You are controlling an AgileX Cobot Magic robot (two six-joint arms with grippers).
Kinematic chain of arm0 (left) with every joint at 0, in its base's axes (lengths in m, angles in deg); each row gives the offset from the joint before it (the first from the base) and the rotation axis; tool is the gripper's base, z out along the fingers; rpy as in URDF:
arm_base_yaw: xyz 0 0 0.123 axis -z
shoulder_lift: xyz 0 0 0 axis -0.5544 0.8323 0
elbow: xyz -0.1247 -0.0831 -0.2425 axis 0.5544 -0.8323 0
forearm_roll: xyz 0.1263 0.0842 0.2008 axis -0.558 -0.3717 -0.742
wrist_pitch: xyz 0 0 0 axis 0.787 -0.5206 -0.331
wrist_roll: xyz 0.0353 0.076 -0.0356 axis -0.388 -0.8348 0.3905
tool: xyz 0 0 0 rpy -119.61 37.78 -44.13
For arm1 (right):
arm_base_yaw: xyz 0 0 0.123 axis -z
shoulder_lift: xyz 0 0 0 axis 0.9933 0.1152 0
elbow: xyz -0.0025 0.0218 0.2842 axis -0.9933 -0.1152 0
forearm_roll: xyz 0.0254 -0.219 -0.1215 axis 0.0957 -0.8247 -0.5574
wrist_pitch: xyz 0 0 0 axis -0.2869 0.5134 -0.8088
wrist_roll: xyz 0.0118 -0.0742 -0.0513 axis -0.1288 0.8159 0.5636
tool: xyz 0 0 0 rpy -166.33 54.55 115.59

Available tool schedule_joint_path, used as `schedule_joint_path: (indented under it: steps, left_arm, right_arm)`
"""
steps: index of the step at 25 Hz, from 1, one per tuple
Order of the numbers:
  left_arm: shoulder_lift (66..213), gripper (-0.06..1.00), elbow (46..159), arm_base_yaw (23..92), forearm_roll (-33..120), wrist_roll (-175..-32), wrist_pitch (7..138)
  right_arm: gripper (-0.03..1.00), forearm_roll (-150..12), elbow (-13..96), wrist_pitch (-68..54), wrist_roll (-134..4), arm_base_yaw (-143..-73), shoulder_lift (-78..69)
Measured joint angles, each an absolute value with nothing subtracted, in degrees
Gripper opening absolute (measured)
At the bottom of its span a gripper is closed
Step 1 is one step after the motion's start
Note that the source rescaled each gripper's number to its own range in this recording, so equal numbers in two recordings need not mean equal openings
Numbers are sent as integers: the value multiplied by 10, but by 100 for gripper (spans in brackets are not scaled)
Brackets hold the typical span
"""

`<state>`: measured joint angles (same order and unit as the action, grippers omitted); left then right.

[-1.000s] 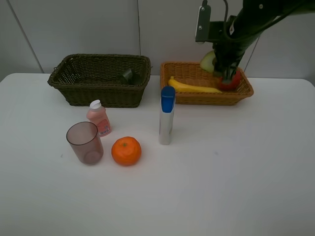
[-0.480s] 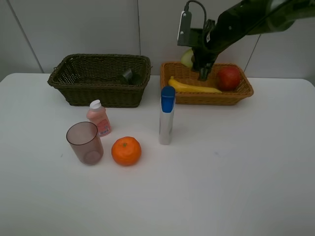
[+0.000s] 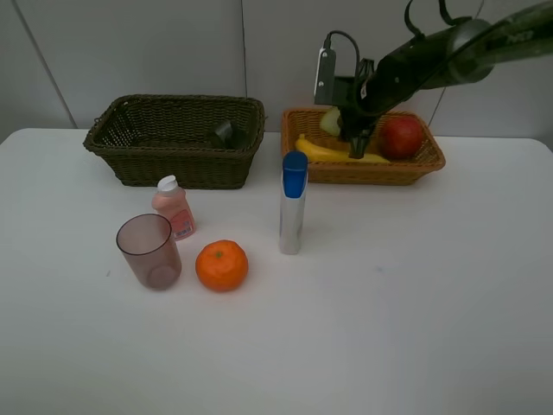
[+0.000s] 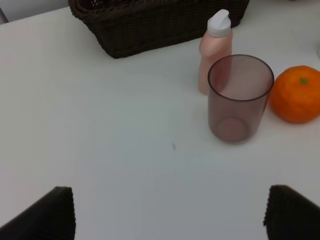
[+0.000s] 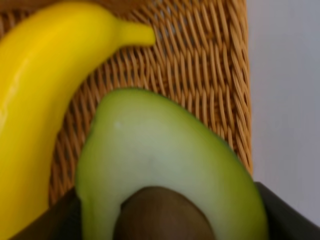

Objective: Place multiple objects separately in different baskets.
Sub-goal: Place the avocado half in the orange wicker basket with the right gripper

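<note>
My right gripper point(image 3: 355, 131) is shut on the avocado half point(image 3: 331, 120) point(image 5: 165, 160), low over the left part of the light orange-tan basket point(image 3: 371, 174) point(image 5: 200, 65). Under it lies the yellow banana point(image 3: 341, 154) point(image 5: 45, 115), and the red apple point(image 3: 402, 137) rests at the basket's right. The dark olive-brown basket point(image 3: 173, 100) holds the dark green pump bottle point(image 3: 223, 132). On the table stand the pink bottle point(image 3: 173, 207) point(image 4: 215, 50), the cup point(image 3: 149, 251) point(image 4: 240, 100), the orange point(image 3: 221, 264) point(image 4: 298, 92) and the blue-capped tube point(image 3: 293, 203). My left gripper point(image 4: 170, 215) is open, short of the cup, holding nothing.
The white table point(image 3: 415, 303) meets a pale wall just behind both baskets. The right arm and its cable point(image 3: 432, 52) reach in from the upper right above the light basket. The left arm does not show in the exterior view.
The right gripper carried the avocado half from above the apple to the left end of the light basket and then lower, close to the banana. Nothing else moved.
</note>
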<state>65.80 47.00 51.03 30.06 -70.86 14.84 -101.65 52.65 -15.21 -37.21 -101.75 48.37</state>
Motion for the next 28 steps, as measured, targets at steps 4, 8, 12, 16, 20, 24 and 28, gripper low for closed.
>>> schedule_joint_path:
  steps: [4,8,12,16,20,24,28]
  left_arm:
    - [658,100,470,510,301,-709,148]
    - [658,100,470,510,301,-709,148]
    - [658,100,470,510,301,-709,148]
    - [658,100,470,510,301,-709,148]
    - [658,100,470,510,301,-709,148]
    - [658,100,470,510,301,-709,148]
    - [658,100,470,510,301,-709,148]
  right_arm:
    - [45,-1017,527,-152,-372,-1009,486]
    - [45,-1017,527,-150,-372,-1007,487]
    - [45,-1017,527,-146,-372,-1007,487]
    - [45,-1017,527,-146,-372,-1007,487]
    - [45,-1017,528,-147,-372,-1007,487]
    - [71,-1017,528,-146,-373,-1007,487]
    - [82,-1017,528,-135,-375,-1007,487]
